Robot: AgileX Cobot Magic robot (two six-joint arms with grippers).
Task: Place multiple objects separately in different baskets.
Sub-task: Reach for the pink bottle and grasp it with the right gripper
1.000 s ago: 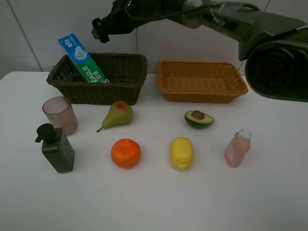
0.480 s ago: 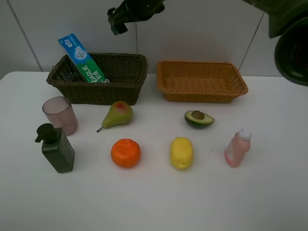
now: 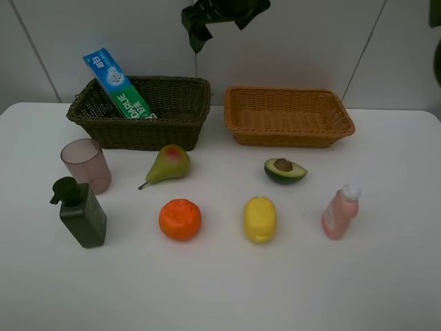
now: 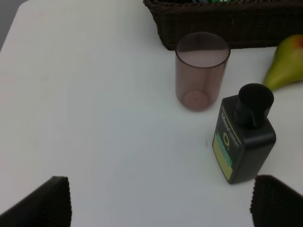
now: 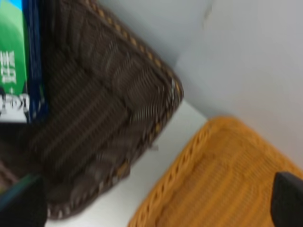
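1. Dark olive-brown wicker is my landmark. That deep basket (image 3: 172, 131) holds only the blue-green toothpaste box (image 3: 117, 83), which leans in its left end and pokes above the rim. The orange-tan basket (image 3: 289, 136) just right of it holds nothing.
2. My right claw (image 3: 198, 27) hangs high above the dark basket's right end, spread wide and empty. My left claw (image 4: 161, 203), also wide and empty, hovers over the table (image 3: 220, 289) in front of the basket's left end.
3. In front of the basket stand the translucent pink cup (image 3: 85, 164) and the dark green pump bottle (image 3: 81, 214). Rightward lie the pear (image 3: 167, 164), orange (image 3: 180, 219), lemon (image 3: 260, 219), avocado half (image 3: 284, 169) and small pink bottle (image 3: 339, 212).
4. Risks as I judge them:
   - The cup and pump bottle stand close together, so a careless approach to one could topple the other.
   - Round fruit pinched off-centre may squirt away.
   - Anything dropped against the leaning box could tip it out.
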